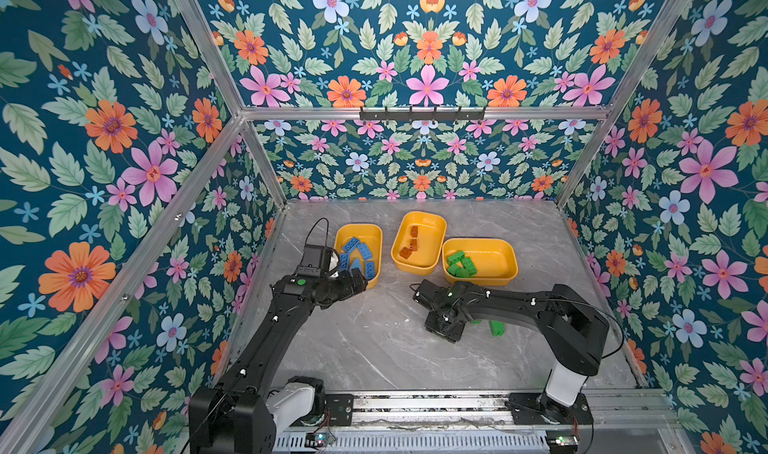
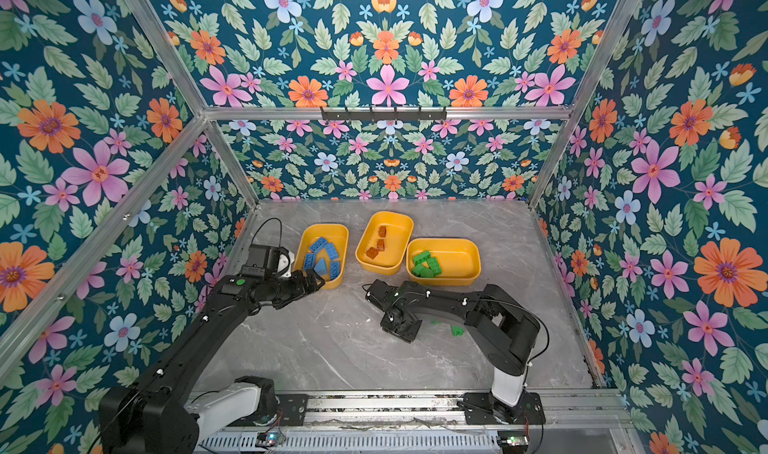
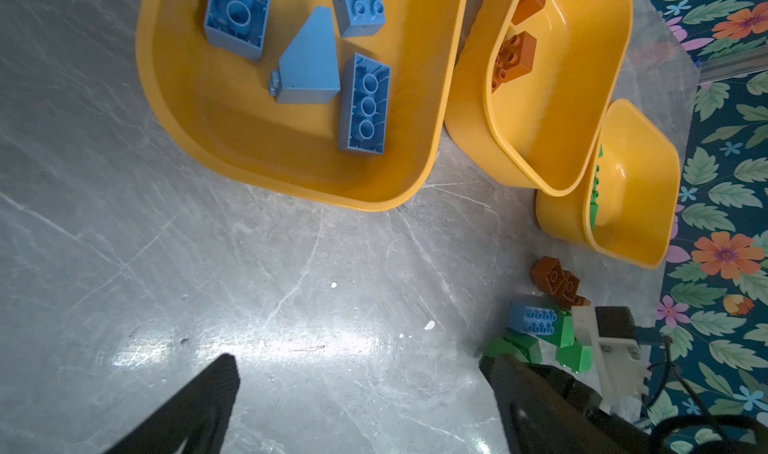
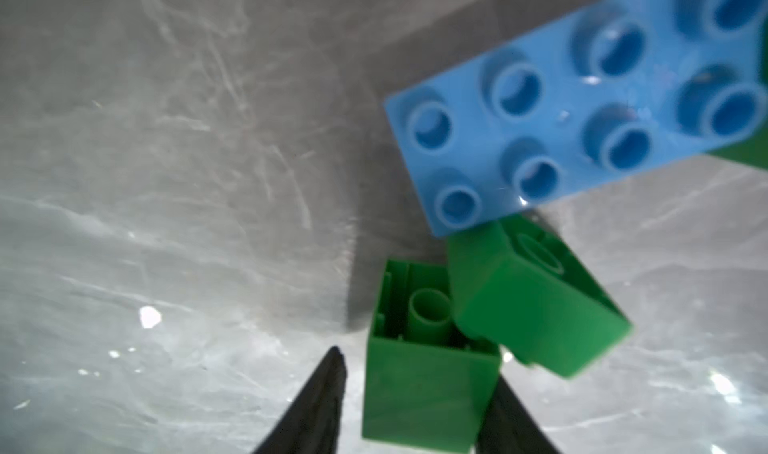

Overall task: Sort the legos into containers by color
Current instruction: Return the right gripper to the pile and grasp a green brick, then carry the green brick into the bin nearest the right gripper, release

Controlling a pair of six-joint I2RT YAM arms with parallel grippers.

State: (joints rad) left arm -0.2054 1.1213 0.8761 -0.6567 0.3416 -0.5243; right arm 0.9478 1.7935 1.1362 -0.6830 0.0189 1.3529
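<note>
Three yellow containers stand in a row in both top views. The left one (image 1: 358, 226) holds blue legos (image 1: 357, 256), the middle one (image 1: 424, 214) orange legos (image 1: 411, 240), and the right one (image 1: 490, 260) green legos (image 1: 461, 263). My left gripper (image 1: 356, 280) (image 3: 359, 364) hangs open and empty at the blue container's near end. My right gripper (image 1: 444, 327) (image 4: 415, 373) is down on the table, its jaws narrowed round a green brick (image 4: 428, 381). One finger touches the brick and a thin gap shows at the other. A second green brick (image 4: 536, 306) and a blue brick (image 4: 582, 107) lie just beyond.
The left wrist view shows a loose orange brick (image 3: 557, 279) beside the blue and green ones. Another green brick (image 1: 496, 327) lies under the right forearm. The grey marble table (image 1: 374, 348) is enclosed by flowered walls and metal posts.
</note>
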